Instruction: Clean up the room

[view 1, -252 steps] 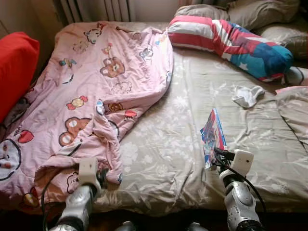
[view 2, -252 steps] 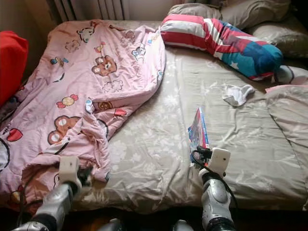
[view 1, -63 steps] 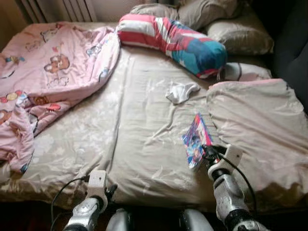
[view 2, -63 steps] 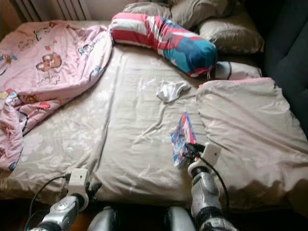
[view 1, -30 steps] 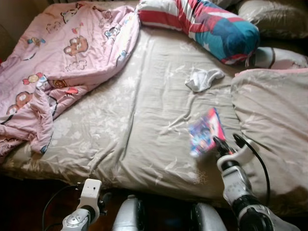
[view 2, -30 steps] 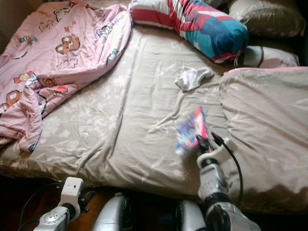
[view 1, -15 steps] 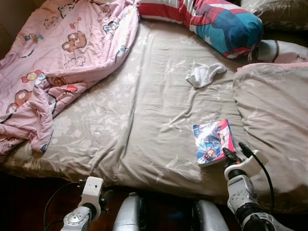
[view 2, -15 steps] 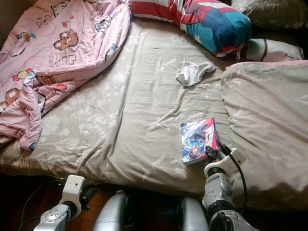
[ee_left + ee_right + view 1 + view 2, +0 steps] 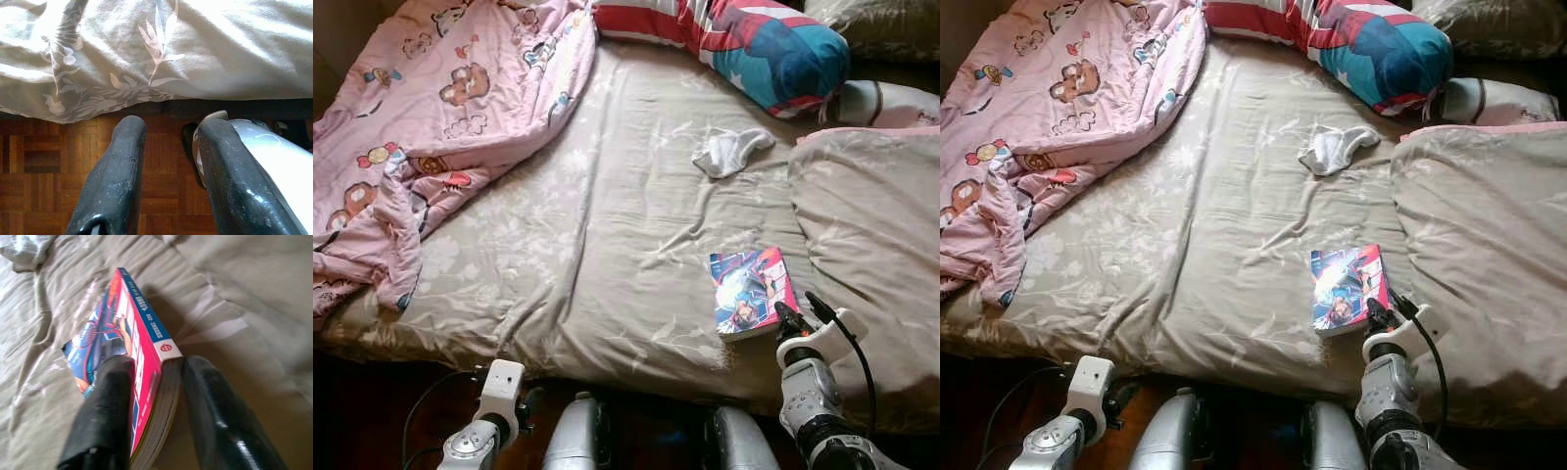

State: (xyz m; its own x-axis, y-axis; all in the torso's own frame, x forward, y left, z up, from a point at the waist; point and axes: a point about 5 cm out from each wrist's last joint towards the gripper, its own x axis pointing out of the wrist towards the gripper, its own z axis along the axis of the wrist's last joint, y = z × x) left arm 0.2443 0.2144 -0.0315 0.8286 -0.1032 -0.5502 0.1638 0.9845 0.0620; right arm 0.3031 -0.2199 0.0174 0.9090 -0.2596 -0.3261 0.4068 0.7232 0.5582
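Beige floral sheet (image 9: 607, 225) now lies under the paperback book (image 9: 750, 291) held at a tilt, while the right gripper (image 9: 146, 396) still pinches its corner and the left gripper (image 9: 168, 161) hangs parted, idle, above parquet.

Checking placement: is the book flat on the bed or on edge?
Neither. The book is held tilted, cover up, over the bed sheet, right gripper clamping its corner.

I see a wide bed (image 9: 607, 245) in a beige leaf-print sheet, sunlit from the far side. Below its near edge lies dark parquet floor (image 9: 44, 166).
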